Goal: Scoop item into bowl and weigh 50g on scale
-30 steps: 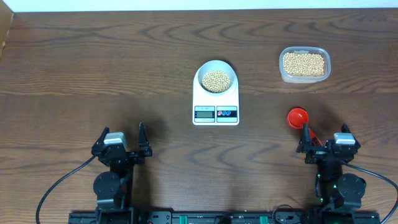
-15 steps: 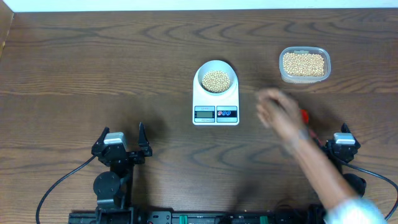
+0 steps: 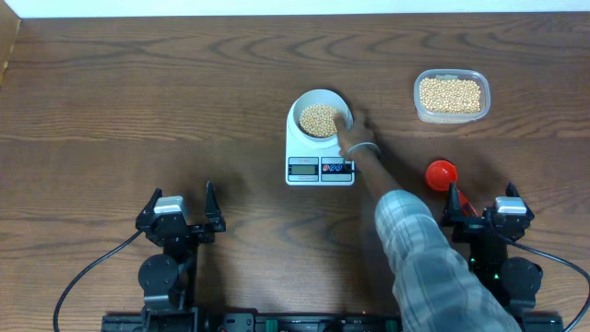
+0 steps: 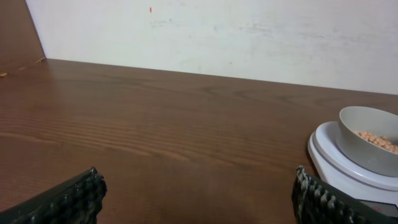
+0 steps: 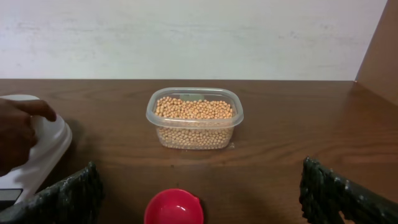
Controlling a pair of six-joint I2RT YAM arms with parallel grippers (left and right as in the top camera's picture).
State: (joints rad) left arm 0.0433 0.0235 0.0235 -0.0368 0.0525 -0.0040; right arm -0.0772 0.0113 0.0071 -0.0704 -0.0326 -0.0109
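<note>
The left gripper [image 3: 181,195] is held up at the near left of the dark brown wooden table [image 3: 111,92], its two black ribbed fingers [image 4: 69,200] spread wide apart with only bare wood between them. The right gripper [image 3: 480,195] sits at the near right, its jaws just as wide and clamped on nothing. Just in front of it lies a small red plastic scoop [image 3: 441,172], cup end away from the arm. The handle runs back toward the gripper's fingers, but neither finger closes on it. Past the scoop, toward the far right, stands a clear rectangular plastic tub [image 3: 418,97] filled nearly to the rim with small round tan-yellow beans [image 3: 450,94]. Well to the left of the tub, at the middle of the table, lies the flat white digital kitchen scale [image 3: 320,153]. Its small grey display [image 3: 302,167] and round buttons face the arms, and the reading is too small to make out. On the far half of the scale sits the small round bowl with a white rim and pale blue-grey inside [image 3: 320,95], holding a mound of the same beans [image 3: 320,120]. A person's bare hand [image 3: 353,138] reaches in from the near right and lies on the right side of the scale, against the bowl's rim. Its forearm in a grey plaid sleeve [image 3: 424,258] crosses the table between the two arms, closer to the right one. In the right wrist view, this hand shows at the left edge, on the scale's white corner.
</note>
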